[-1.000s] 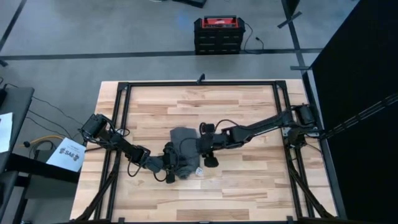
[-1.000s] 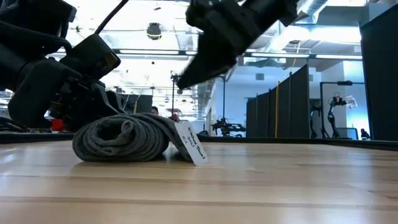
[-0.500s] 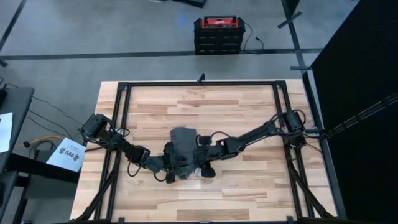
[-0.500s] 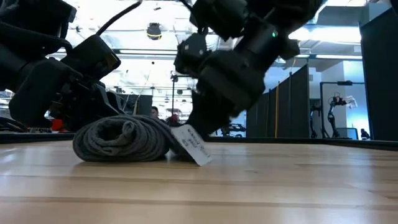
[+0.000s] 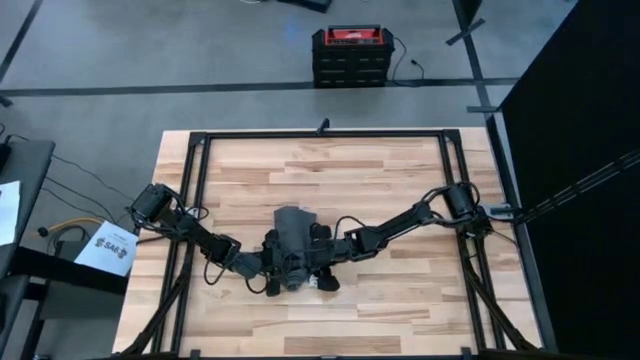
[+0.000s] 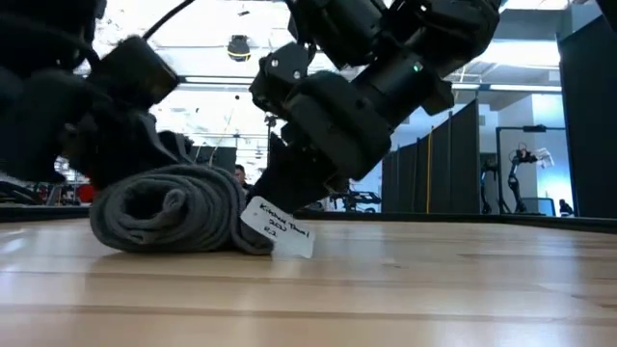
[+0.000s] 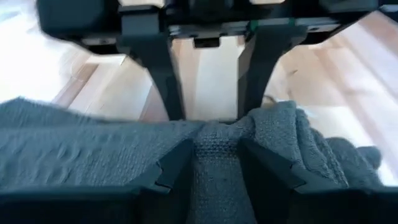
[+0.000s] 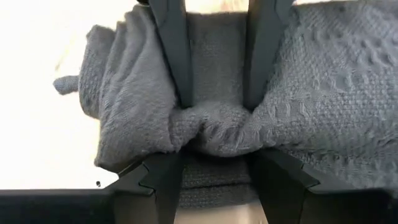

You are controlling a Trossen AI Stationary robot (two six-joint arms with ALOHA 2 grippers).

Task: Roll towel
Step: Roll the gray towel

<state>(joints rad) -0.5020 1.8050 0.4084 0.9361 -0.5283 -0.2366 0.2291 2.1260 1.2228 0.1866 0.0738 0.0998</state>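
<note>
Left claw [image 5: 272, 262] is pinched on the towel [image 5: 291, 243] at its left side; in the left wrist view cloth bunches up between the fingers [image 7: 176, 167]. Towel sits mid-worktop [image 5: 400, 300] as a partly rolled grey bundle, coil end visible in the low view [image 6: 164, 207], white tag [image 6: 278, 226] hanging off the near end. Right claw [image 5: 318, 262] is clamped on a fold on the towel's right side; the right wrist view shows cloth gathered between its fingers [image 8: 163, 172].

Roll looks only partly done. To finish cleanly, keep both claws level and turn together so the coil stays even. Don't pull outward or the layers loosen. Tuck the loose edge under, press down lightly, then release one side at a time.
</note>
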